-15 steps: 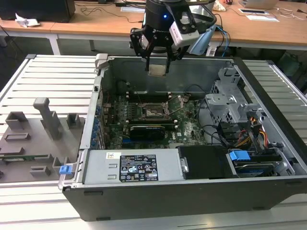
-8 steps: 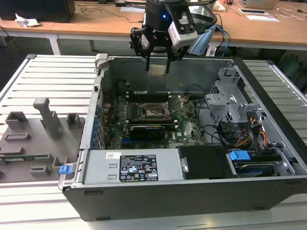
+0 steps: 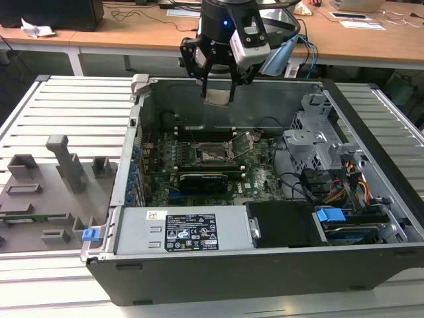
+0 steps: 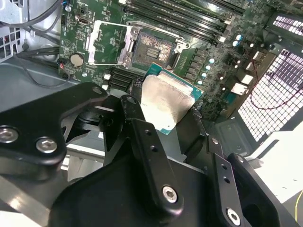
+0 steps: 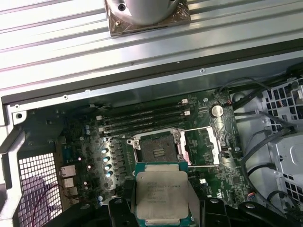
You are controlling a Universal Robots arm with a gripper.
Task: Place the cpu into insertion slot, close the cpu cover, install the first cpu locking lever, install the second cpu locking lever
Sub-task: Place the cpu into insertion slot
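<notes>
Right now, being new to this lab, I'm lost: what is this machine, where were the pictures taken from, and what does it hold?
It is a robot arm whose gripper hangs over an open computer case on a slatted table. The exterior view comes from a camera off the arm; both wrist views come from cameras riding on the arm, looking into the case. The gripper is shut on the cpu, a flat silvery chip. Below, the insertion slot lies bare, and the cpu cover stands swung open beside it.
</notes>
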